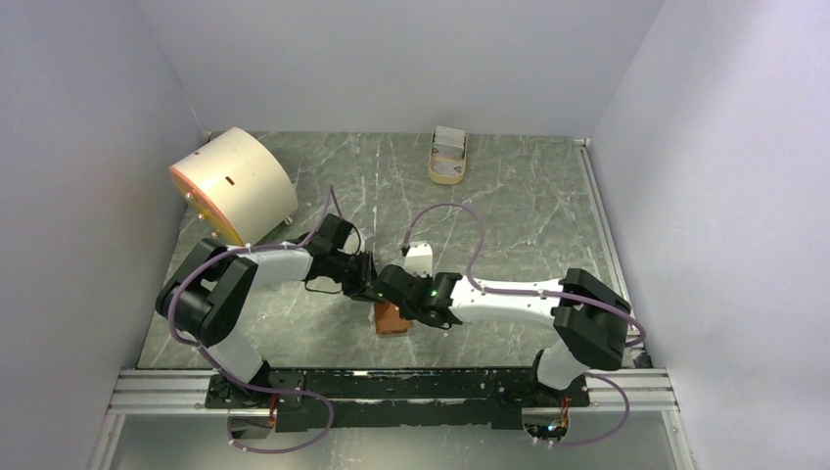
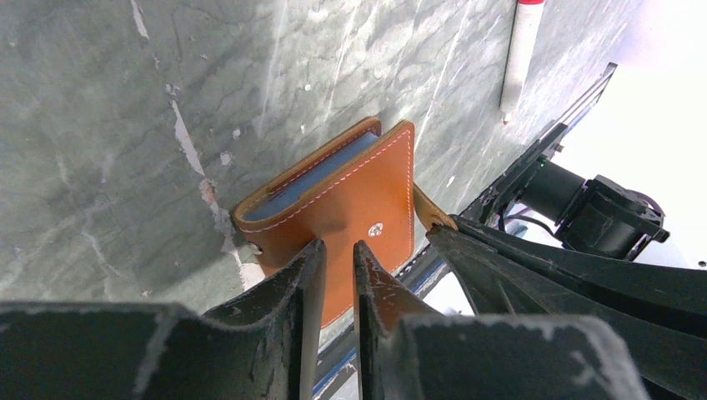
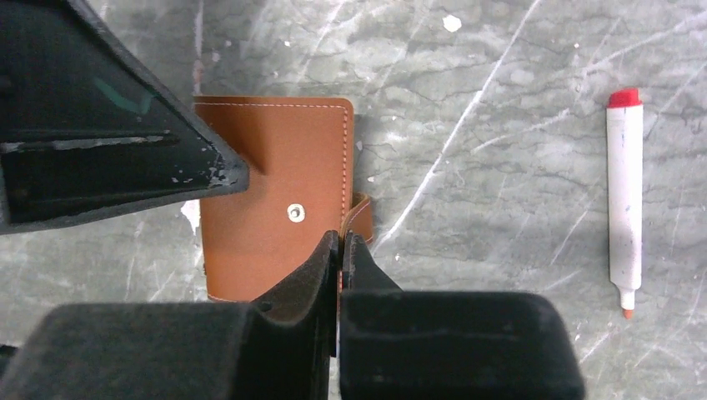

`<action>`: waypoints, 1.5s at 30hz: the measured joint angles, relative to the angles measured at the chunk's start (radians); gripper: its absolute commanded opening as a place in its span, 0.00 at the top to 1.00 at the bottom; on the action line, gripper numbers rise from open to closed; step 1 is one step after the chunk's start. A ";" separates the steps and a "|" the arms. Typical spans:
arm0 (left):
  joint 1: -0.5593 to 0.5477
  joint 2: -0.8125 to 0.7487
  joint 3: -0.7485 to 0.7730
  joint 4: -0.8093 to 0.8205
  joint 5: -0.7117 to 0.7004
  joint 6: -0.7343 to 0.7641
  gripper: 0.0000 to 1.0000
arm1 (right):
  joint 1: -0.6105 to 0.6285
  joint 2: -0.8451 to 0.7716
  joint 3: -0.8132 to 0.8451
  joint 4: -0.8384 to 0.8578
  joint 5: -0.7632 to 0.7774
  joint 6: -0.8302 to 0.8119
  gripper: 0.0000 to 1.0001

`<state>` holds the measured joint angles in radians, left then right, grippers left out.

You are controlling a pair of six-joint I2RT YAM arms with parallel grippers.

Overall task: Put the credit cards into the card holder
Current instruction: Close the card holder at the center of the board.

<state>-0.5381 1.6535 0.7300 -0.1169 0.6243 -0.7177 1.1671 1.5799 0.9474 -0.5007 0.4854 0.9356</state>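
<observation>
Right wrist view: the card holder (image 3: 275, 200) lies unsnapped toward the near edge of the tabletop (image 3: 500, 50). The right gripper (image 3: 342, 242) is pinched closed at its tab side. The left gripper (image 2: 338, 250) stands narrow over the cover, and I cannot tell if it grips. I judge no credit cards are inserted yet.

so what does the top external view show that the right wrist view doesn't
Only the top external view shows the cream drum and the tan oval tray at the table's far edge. Only the right wrist view shows the white marker with a red cap and the snap stud on the wallet's cover. Both show the brown leather wallet with the right gripper at its edge.
</observation>
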 measured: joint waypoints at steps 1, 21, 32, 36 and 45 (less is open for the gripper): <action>0.000 -0.002 -0.001 0.000 0.000 0.000 0.74 | 0.000 -0.008 -0.006 0.011 -0.001 -0.011 1.00; 0.000 -0.007 -0.012 0.012 0.008 0.000 0.75 | -0.027 0.059 -0.005 0.150 -0.144 -0.182 0.80; 0.000 -0.007 -0.014 0.014 0.008 -0.001 0.75 | -0.029 0.038 -0.005 0.141 -0.149 -0.175 1.00; 0.001 -0.008 -0.017 0.018 0.008 -0.001 0.75 | -0.029 0.032 -0.005 0.137 -0.148 -0.174 1.00; 0.001 -0.014 -0.022 0.019 0.007 -0.002 0.75 | -0.036 0.036 -0.003 0.135 -0.146 -0.179 1.00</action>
<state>-0.5373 1.6398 0.7078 -0.0982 0.6315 -0.7197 1.1313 1.6157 0.9447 -0.3653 0.3397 0.7567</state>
